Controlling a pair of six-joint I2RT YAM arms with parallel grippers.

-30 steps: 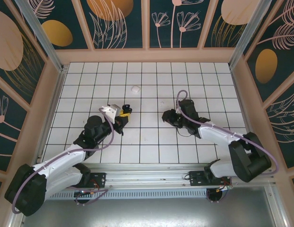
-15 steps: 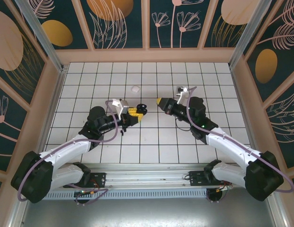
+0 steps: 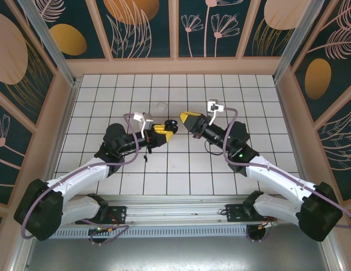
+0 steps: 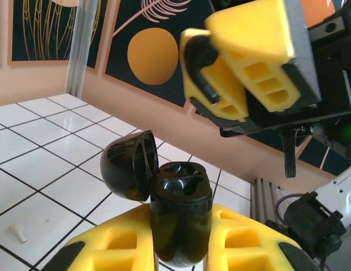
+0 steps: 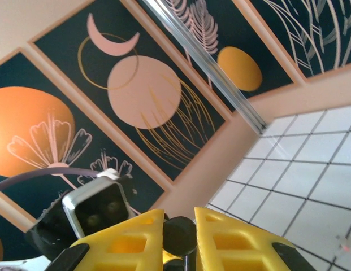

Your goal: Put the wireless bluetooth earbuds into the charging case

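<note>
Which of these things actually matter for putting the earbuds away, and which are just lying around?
Part of the job:
- charging case, lid open, held in the left gripper
- black earbud, held in the right gripper
- tiny black earbud, loose on the tiled floor

Just lying about:
- rounded white lump, farther back
</note>
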